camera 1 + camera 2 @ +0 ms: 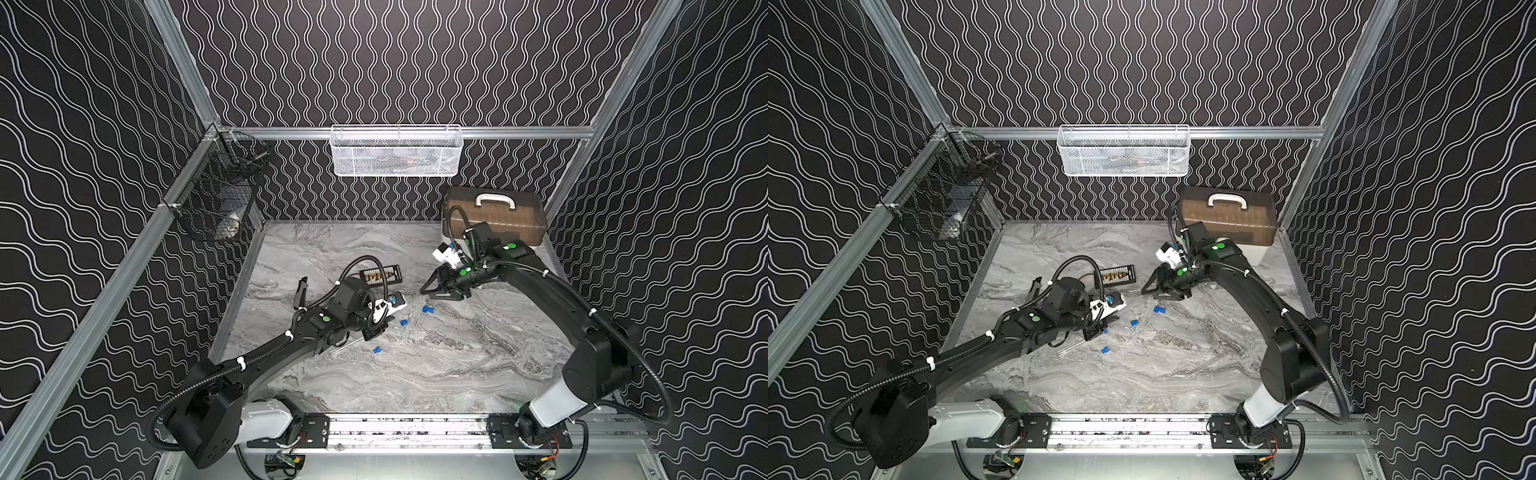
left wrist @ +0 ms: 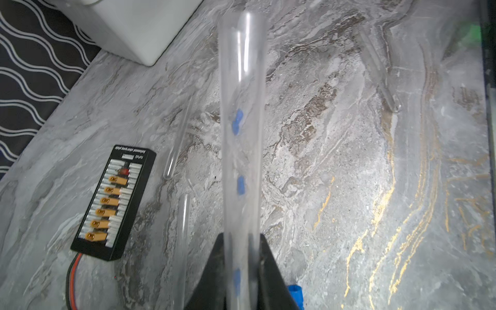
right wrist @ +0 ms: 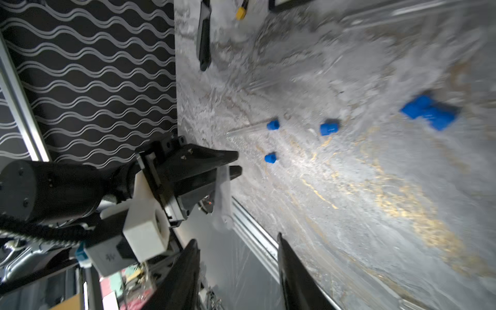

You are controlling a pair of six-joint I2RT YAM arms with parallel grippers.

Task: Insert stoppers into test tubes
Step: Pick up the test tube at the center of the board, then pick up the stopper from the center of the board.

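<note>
Five stoppers (image 3: 329, 127), seemingly: scattered on desk (image 3: 375, 188), nearer right gripper (image 3: 237, 237).
Right gripper: parted, nothing held.
Left gripper (image 2: 241, 239): clamped on test tube (image 2: 241, 107), long axis aimed at right gripper.

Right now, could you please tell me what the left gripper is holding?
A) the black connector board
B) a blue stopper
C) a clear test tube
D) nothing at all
C: the left gripper is shut on a clear test tube, which sticks out in front of it, while the blue stoppers lie on the table.
</note>
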